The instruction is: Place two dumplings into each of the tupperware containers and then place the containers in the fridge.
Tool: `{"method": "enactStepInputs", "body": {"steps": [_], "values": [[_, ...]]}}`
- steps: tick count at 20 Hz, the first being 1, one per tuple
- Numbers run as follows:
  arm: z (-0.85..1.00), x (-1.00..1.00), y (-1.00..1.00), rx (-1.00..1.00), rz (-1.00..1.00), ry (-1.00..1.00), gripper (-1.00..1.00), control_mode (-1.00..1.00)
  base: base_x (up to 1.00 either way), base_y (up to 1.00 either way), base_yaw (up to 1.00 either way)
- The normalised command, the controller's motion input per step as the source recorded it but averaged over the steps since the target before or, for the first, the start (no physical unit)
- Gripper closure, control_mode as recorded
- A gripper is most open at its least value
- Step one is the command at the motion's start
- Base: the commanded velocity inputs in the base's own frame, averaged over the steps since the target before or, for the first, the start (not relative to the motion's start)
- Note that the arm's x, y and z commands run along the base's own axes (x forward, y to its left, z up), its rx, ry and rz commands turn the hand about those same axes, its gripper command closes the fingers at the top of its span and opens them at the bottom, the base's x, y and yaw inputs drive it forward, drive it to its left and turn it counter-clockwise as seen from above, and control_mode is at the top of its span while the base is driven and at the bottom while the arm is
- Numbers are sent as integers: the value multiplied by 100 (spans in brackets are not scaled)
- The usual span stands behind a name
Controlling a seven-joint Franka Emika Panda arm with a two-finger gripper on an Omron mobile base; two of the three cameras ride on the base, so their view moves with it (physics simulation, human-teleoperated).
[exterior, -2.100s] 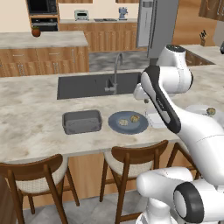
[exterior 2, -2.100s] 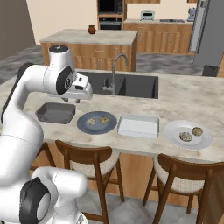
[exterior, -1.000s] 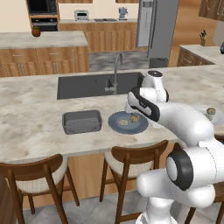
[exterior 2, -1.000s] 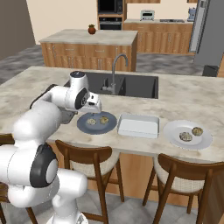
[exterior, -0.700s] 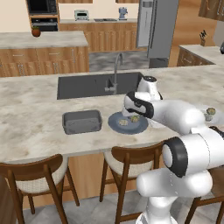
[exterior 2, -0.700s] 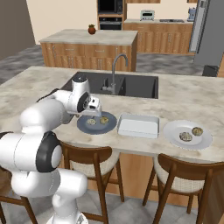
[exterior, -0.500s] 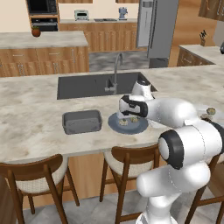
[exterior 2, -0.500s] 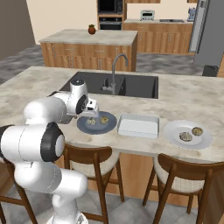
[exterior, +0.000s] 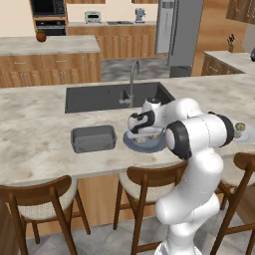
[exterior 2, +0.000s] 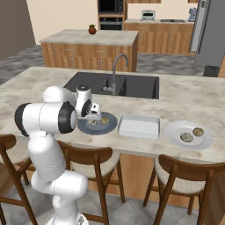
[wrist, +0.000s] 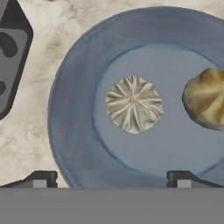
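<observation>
Hand view — hand (wrist: 109, 179) spread wide over a pleated dumpling (wrist: 134, 104) on the blue plate (wrist: 70, 131); base views add both tupperware containers (exterior: 93, 139) (exterior 2: 138, 126).

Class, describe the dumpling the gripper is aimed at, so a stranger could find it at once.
Start at the sink in the long marble counter; the blue-grey plate sits in front of it. Under the open gripper lies the pale, pleated dumpling, near the plate's middle. Its neighbour is tanner and nearer the rim.
</observation>
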Motion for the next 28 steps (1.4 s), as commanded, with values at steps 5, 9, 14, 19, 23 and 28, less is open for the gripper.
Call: {"method": "enactStepInputs", "body": {"steps": [5,9,14,19,23,28], "values": [[-11,40,0,0,0,3,-100,-100,0,0,0],[-35,22,0,0,1,5,-100,-100,0,0,0],[-32,15,-1,0,0,2,-100,-100,0,0,0],[-9,38,-12,1,0,0,-100,-100,0,0,0],[0,10,-16,2,0,1,-100,-100,0,0,0],[-32,1,0,0,0,9,-100,-100,0,0,0]]}}
